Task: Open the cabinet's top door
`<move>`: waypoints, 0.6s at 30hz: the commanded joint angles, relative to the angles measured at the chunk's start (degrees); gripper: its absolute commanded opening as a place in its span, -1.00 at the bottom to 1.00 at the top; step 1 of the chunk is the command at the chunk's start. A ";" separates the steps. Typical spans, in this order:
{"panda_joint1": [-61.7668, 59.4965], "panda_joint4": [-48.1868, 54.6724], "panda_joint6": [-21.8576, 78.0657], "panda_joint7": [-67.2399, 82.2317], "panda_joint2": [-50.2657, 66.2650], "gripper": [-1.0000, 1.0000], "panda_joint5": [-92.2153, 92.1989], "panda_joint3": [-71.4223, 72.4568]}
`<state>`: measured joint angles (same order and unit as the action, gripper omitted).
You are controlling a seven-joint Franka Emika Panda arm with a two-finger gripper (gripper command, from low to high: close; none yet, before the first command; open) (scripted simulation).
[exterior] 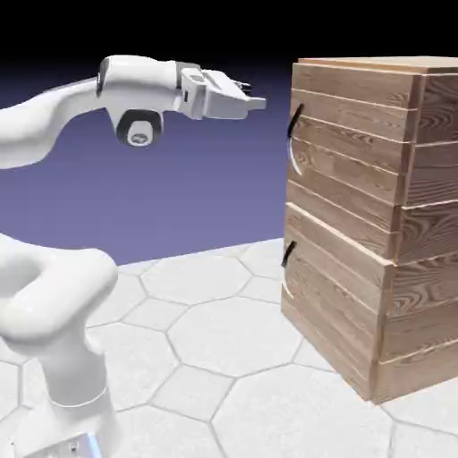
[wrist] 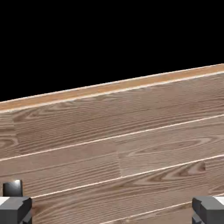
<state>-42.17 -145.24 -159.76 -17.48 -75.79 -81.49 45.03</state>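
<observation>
The gripper (exterior: 254, 100) hangs level with its 2 fingers spread and empty, short of the cabinet (exterior: 376, 224) and level with its top edge. The top door (exterior: 344, 152) is shut; its handle (exterior: 292, 143) sits lower, so going straight ahead risks hitting planks.

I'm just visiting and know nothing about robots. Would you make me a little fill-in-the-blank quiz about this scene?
1. The pincer is held level, pointing toward the ____.
2. Its jaws stand ____, holding nothing.
3. The top door is ____, its curved black handle untouched.
4. The floor is tiled in pale ____ shapes.

Missing words: cabinet; open; closed; octagon
</observation>
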 commanded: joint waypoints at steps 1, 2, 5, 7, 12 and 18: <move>-1.31 0.48 0.44 0.76 -1.32 1.00 -2.50 1.38; -2.62 0.96 0.87 1.53 -2.64 1.00 -4.99 2.76; -6.55 2.41 2.18 3.82 -6.60 1.00 -12.46 6.89; -9.18 3.37 3.05 5.35 -9.24 1.00 -17.45 9.64; -15.73 5.78 5.23 9.17 -15.83 1.00 -29.91 16.53; -22.91 8.43 7.62 13.35 -23.06 1.00 -43.56 24.07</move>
<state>-65.08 -136.82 -152.14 -4.12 -98.85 -125.05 69.10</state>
